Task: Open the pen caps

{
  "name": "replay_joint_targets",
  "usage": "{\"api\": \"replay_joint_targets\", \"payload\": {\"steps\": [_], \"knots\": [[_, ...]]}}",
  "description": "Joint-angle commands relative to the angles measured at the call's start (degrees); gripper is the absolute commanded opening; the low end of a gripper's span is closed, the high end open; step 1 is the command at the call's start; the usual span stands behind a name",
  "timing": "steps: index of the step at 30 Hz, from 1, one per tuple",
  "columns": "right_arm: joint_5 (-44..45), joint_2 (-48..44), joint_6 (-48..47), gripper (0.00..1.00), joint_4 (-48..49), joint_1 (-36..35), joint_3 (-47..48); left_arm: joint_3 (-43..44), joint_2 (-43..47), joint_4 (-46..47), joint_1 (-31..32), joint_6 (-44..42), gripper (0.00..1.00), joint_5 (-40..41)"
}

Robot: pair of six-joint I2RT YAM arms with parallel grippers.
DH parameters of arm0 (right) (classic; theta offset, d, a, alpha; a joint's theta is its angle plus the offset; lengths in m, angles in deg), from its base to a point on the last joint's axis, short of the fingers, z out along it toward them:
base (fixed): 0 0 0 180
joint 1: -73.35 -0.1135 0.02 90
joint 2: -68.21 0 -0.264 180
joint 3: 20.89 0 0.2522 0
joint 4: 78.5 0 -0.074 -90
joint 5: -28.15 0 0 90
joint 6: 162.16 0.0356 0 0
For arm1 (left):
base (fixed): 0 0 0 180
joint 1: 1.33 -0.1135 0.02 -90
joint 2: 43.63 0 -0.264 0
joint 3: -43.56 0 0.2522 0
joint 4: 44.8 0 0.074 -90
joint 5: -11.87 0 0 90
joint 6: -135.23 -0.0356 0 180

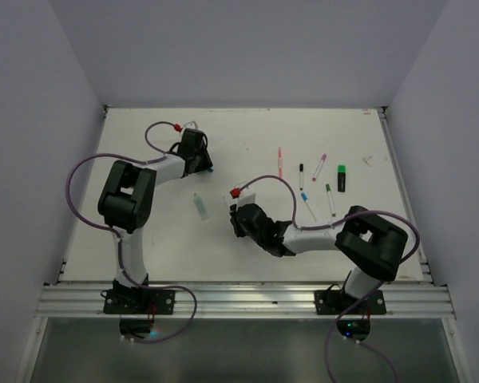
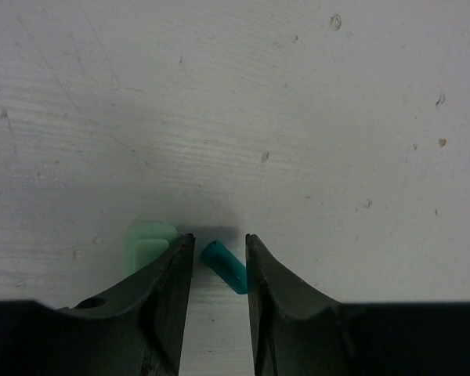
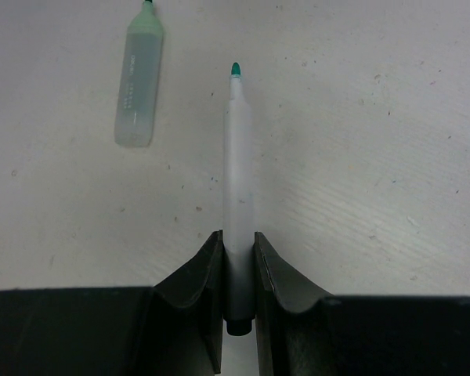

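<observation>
Left fingers (image 2: 180,262): narrowly parted, gripping nothing. The teal cap (image 2: 224,266) lies flat on the tabletop (image 2: 298,117) in the gap between them. It is slanted, with its lower end close against one finger; contact cannot be judged. The pale green cap (image 2: 151,243) sits just past the other finger from the teal cap, partly hidden by that finger. Ahead of the teal cap is open, scuffed tabletop.

Right fingers (image 3: 207,262): clamped on a white pen (image 3: 236,172), its uncapped teal tip pointing forward. In the top view they sit well apart from the teal cap, toward the near edge. A pale marker (image 3: 138,86) lies nearward of the teal cap, beside the pen tip and not touching it. Loose pens (image 1: 319,166) lie well to the right of the teal cap, short of the tabletop's right edge.
</observation>
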Motion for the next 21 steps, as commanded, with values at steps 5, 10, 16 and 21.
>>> {"api": "replay_joint_targets", "payload": {"steps": [5,10,16,21], "knots": [[1.4,4.6,1.5,0.0,1.2,2.6,5.9,-0.4,7.9,-2.5,0.4,1.4,0.42,0.7],[-1.1,7.7,0.9,0.02,-0.1,3.3,9.1,-1.5,16.3,-3.1,0.5,1.3,0.53,0.2],[-3.0,11.8,1.9,0.07,-2.8,3.5,13.8,-2.8,27.6,-6.6,0.2,-2.0,0.65,2.1],[-4.6,14.5,3.7,0.09,-4.5,3.5,16.1,-7.1,38.2,-8.7,-0.8,-4.8,0.7,5.4]]}}
